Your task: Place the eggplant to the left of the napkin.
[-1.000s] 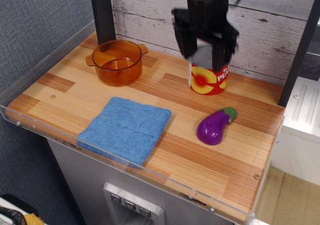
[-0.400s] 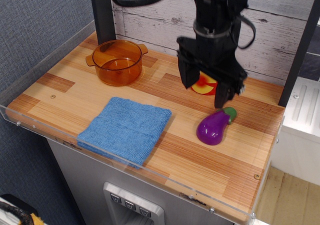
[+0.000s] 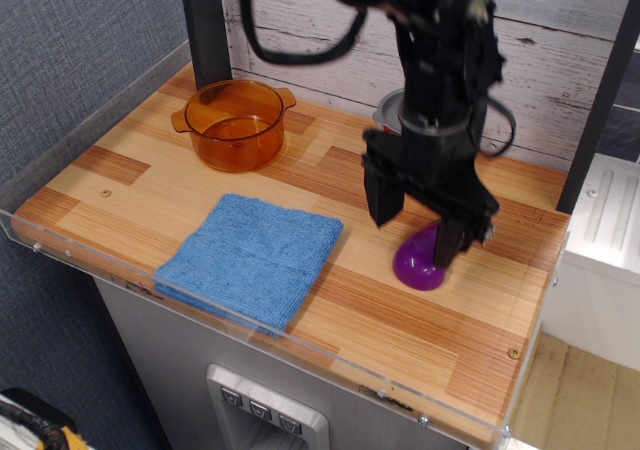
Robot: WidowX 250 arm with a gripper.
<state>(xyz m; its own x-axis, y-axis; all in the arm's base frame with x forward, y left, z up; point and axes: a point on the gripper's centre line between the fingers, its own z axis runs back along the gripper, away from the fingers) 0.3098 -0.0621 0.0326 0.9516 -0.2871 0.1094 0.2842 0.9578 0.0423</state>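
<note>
— Start at the left for me. What's on the table (image 3: 150,195)?

— Far left and towards the back, an orange pot (image 3: 234,123), see-through, standing upright on the wooden top. In front of it, nearer the front edge, lies the napkin (image 3: 252,258), blue, folded flat, turned a little on the diagonal. Pot and napkin are apart, bare wood between them.

— And further right?

— There's the arm, black, coming down from above with cables looping off it. The gripper (image 3: 420,232) is down low over the eggplant (image 3: 417,263). Its two fingers (image 3: 382,196) are spread apart, one to the left of the eggplant and one down over its right side.

— Has it got hold of it?

— Not that I can see. The jaws are parted wide, and the left finger stands clear of the eggplant. The right one hides the stem end, so I can't tell whether it touches there.

— Where's the eggplant, then?

— Lying on the wood to the right of the napkin, well apart from it; only its purple bulb shows below the gripper.

— Anything behind?

— A can (image 3: 392,108) at the back wall, mostly hidden by the arm.
</note>
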